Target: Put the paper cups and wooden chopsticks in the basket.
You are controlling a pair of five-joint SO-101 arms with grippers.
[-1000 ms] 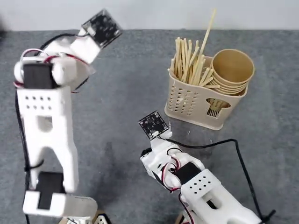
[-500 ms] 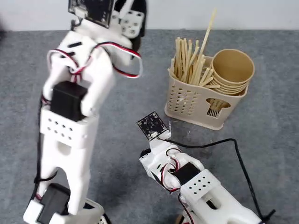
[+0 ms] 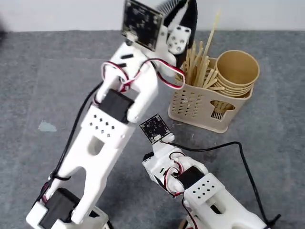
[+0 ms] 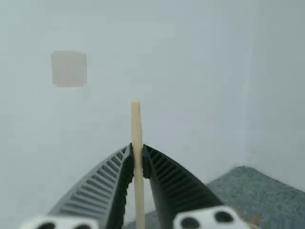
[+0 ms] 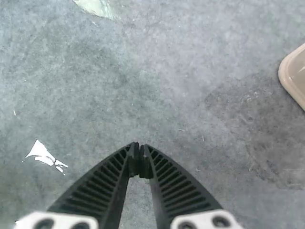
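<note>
Pinched thinly in the left claw (image 4: 137,149), the chopstick (image 4: 136,119) may pivot and miss the crowded basket (image 3: 190,106) on release

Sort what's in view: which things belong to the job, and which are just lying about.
Job:
- basket
- paper cups, stacked in it
- wooden chopsticks, standing in it
- single chopstick, clamped in the left gripper

Lying about:
- pale scraps on the grey mat
</note>
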